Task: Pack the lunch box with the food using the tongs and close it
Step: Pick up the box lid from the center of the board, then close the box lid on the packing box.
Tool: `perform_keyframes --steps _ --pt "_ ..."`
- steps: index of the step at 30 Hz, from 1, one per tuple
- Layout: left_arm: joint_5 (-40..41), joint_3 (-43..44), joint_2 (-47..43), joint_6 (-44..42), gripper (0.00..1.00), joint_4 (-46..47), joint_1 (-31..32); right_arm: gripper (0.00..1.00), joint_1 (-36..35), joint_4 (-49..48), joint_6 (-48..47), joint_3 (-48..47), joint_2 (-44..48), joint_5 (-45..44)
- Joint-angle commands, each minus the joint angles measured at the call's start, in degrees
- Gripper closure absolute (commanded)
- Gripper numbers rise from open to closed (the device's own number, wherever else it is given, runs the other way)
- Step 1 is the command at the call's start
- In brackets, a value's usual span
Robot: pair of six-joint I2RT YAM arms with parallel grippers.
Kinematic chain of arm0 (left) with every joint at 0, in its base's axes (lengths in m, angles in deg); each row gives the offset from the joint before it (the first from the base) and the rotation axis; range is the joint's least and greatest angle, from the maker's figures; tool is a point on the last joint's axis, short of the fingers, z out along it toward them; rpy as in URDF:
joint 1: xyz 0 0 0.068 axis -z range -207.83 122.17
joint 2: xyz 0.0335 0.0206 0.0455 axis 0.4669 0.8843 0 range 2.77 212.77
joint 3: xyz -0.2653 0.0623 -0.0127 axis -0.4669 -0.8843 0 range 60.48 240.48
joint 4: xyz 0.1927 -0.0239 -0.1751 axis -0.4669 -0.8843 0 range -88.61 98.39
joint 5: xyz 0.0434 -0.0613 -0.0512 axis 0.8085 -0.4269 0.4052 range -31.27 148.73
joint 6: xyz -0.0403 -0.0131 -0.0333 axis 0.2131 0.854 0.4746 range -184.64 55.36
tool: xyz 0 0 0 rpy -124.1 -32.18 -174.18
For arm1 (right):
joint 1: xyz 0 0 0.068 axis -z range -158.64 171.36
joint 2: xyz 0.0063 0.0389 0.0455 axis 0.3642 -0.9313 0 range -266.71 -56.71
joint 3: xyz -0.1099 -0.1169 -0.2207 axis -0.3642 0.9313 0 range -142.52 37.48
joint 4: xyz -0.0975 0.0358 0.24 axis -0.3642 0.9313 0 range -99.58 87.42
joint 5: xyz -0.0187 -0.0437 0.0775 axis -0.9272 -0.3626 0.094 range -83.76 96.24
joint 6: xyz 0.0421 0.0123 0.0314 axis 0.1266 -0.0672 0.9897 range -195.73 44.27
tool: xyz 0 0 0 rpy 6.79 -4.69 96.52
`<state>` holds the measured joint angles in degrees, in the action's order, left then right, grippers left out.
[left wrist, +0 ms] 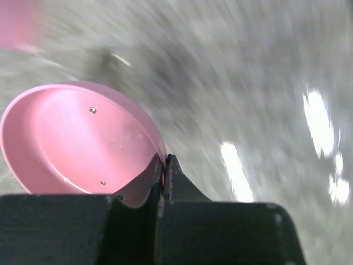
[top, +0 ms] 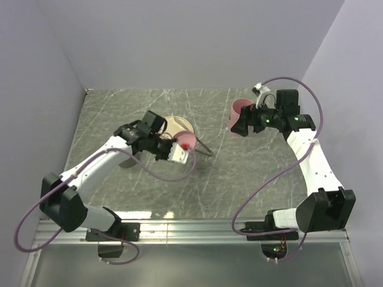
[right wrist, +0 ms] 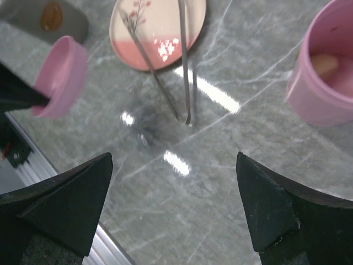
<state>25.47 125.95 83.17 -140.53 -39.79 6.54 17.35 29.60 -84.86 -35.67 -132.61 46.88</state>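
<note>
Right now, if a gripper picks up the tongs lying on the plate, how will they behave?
The tongs look like thin shiny metal: probably light but slippery. Their two slim arms meet in a V, so they likely spring when squeezed. Resting partly on the plate, they may pivot if nudged.

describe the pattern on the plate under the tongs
The plate is cream and pink with a dark blossom sprig; best in right wrist view.

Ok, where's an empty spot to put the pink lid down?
Bare table lies between the tongs and the right arm, and along the back wall. It is crowded around the plate, where the left tool pinches the lid.
</note>
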Motion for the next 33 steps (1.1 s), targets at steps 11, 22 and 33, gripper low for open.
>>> perform_keyframes --steps 11,22,33 --pt "-23.7 4.8 -12.4 88.9 1.00 54.2 -5.6 0.00 3.7 -27.6 27.3 -3.1 3.9 5.4" --pt "-16.9 6.1 -14.6 121.7 1.00 89.9 -16.5 0.00 2.3 -71.6 70.9 3.7 2.1 8.8" --pt "-5.4 7.4 -14.0 139.3 1.00 87.9 -21.0 0.00 -13.2 -83.8 69.1 -11.7 -10.5 8.2"
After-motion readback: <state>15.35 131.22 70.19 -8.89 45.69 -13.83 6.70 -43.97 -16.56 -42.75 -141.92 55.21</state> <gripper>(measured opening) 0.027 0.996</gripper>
